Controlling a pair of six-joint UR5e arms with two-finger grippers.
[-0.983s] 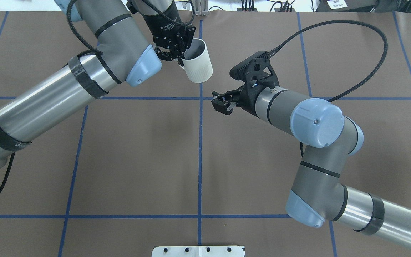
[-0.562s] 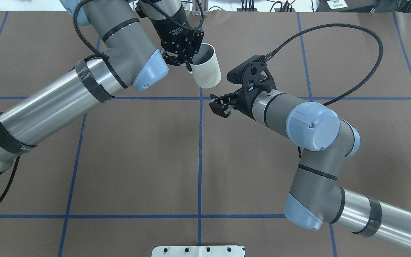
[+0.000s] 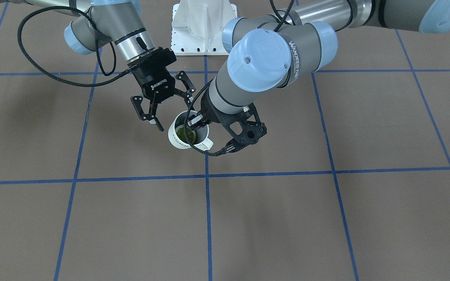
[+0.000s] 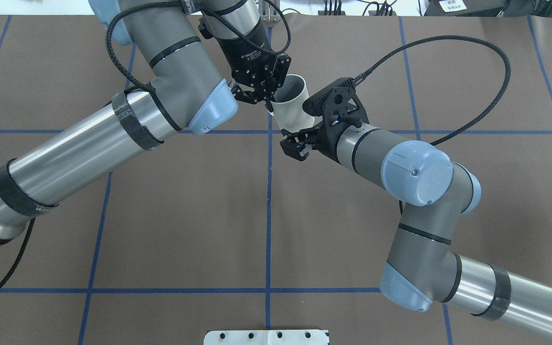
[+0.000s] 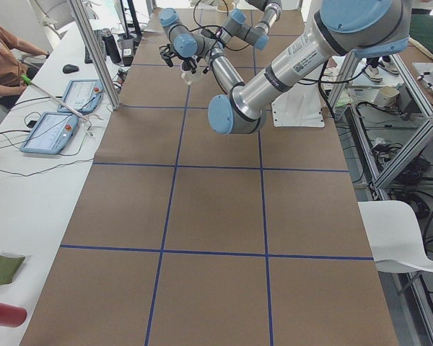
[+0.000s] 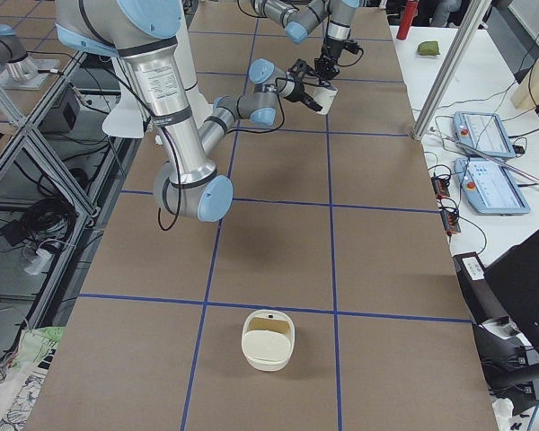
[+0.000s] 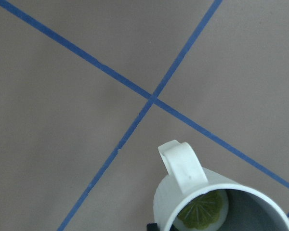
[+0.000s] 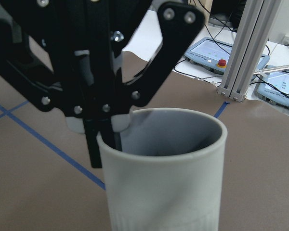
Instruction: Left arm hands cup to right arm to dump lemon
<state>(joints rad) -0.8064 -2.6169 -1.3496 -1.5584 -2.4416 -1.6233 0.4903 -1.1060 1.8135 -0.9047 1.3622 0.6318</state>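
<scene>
The white ribbed cup (image 4: 293,109) hangs above the table near the centre line. My left gripper (image 4: 269,98) is shut on its rim beside the handle (image 7: 183,166). The olive-green lemon (image 3: 188,136) lies inside the cup and also shows in the left wrist view (image 7: 204,211). My right gripper (image 3: 172,113) is open and level with the cup, fingers spread just short of its wall. In the right wrist view the cup (image 8: 164,178) fills the foreground, with the left gripper's fingers (image 8: 106,134) over its rim.
The table is brown with blue tape lines (image 4: 269,215). The white robot base plate (image 4: 266,337) is at the near edge. A cream container (image 6: 268,339) stands far off toward the table's right end. A post (image 6: 449,63) and tablets (image 6: 481,135) line the operators' side.
My left arm has carried the cup to the right and nearer, up to my right gripper. My right gripper has shifted slightly toward the cup and stays open.
</scene>
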